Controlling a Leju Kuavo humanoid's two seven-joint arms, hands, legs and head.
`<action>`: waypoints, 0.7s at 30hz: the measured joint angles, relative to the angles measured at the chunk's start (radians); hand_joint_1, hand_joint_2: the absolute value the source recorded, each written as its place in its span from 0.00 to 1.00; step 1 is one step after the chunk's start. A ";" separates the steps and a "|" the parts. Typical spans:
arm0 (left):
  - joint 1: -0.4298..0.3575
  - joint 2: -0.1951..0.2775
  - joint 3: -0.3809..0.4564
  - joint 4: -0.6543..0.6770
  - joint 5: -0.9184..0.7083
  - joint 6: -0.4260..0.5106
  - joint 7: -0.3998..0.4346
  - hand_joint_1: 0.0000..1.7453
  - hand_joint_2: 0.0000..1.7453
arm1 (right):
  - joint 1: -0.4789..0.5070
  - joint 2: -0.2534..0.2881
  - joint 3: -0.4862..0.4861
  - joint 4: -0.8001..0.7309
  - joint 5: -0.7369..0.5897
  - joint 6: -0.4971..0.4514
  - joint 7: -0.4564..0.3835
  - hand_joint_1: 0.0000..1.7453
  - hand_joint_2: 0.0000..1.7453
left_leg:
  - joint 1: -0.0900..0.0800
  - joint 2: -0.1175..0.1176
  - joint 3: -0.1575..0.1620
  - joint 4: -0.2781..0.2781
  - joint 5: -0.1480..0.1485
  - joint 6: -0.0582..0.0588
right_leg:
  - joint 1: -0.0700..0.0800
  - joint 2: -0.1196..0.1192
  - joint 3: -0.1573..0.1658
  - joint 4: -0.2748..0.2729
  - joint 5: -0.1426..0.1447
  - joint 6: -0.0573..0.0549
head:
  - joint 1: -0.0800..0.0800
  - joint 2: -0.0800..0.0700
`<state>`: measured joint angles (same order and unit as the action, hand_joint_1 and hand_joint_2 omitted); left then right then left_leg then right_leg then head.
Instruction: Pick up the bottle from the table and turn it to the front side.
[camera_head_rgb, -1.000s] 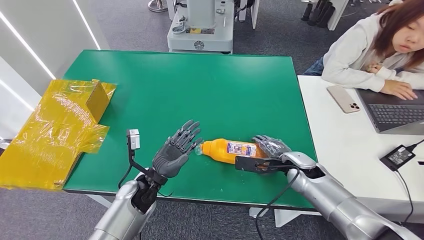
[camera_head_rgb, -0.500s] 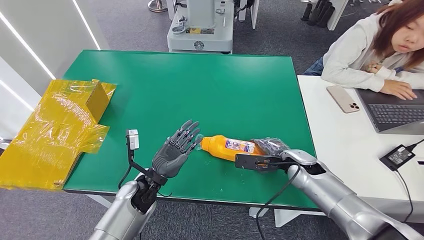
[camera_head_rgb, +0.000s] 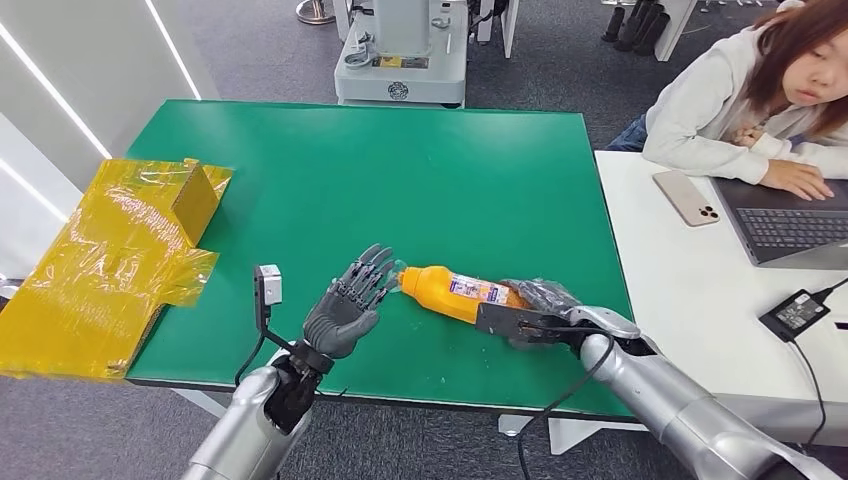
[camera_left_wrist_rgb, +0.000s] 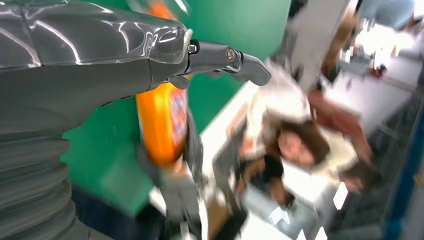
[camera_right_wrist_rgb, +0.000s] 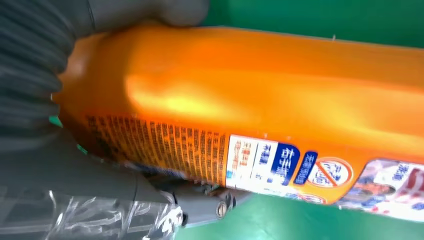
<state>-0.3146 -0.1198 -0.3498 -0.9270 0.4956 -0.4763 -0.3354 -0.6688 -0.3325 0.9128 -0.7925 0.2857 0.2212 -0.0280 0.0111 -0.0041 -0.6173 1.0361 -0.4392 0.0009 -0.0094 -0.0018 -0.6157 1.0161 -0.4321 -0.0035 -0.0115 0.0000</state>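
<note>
An orange bottle (camera_head_rgb: 450, 292) with a printed label lies lengthwise over the green table (camera_head_rgb: 400, 170) near its front edge, its clear cap pointing toward my left hand. My right hand (camera_head_rgb: 540, 300) grips the bottle's base end; in the right wrist view the bottle (camera_right_wrist_rgb: 250, 100) is wrapped by that hand's thumb and fingers (camera_right_wrist_rgb: 75, 190). My left hand (camera_head_rgb: 350, 300) is about level and holds nothing, its spread fingertips right beside the cap. I cannot tell whether they touch it. In the left wrist view the bottle (camera_left_wrist_rgb: 162, 120) sits just beyond that hand (camera_left_wrist_rgb: 100, 60).
A yellow film-wrapped box (camera_head_rgb: 110, 250) hangs over the table's left edge. A white desk on the right carries a phone (camera_head_rgb: 686, 197), a laptop (camera_head_rgb: 790, 225) and a power adapter (camera_head_rgb: 797, 312), with a person (camera_head_rgb: 760, 90) seated there. A grey machine (camera_head_rgb: 400, 50) stands behind.
My right hand has carried the bottle a little to the left, bringing its cap up to the left hand's fingertips. The left hand has barely moved.
</note>
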 joint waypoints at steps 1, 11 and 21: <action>0.004 0.001 0.000 -0.006 -0.048 0.061 -0.025 0.00 1.00 | 0.024 0.002 -0.025 -0.013 -0.072 -0.007 -0.029 1.00 1.00 | 0.000 0.000 0.000 0.000 0.000 0.000 | 0.000 0.000 0.000 0.000 0.000 0.000 | 0.000 0.000; 0.065 0.009 0.055 -0.166 -0.601 0.883 -0.224 0.00 1.00 | 0.492 0.130 -0.299 -0.416 -0.434 -0.244 -0.206 1.00 1.00 | 0.001 -0.005 -0.002 -0.002 -0.004 -0.002 | 0.001 -0.005 -0.001 0.001 -0.006 -0.002 | 0.000 0.000; 0.174 0.008 0.116 -0.354 -0.455 0.761 -0.163 0.00 1.00 | 0.622 0.216 -0.370 -0.536 -0.361 -0.174 -0.177 1.00 1.00 | 0.000 -0.004 -0.002 -0.002 -0.006 -0.003 | 0.001 -0.004 -0.001 0.000 -0.008 -0.002 | 0.000 0.000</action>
<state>-0.1401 -0.1122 -0.2338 -1.2811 0.0404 0.2851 -0.4981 -0.0466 -0.1166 0.5431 -1.3286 -0.0755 0.0473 -0.2054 0.0115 -0.0081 -0.6194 1.0341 -0.4449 -0.0018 -0.0088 -0.0063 -0.6171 1.0163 -0.4396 -0.0053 -0.0116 0.0000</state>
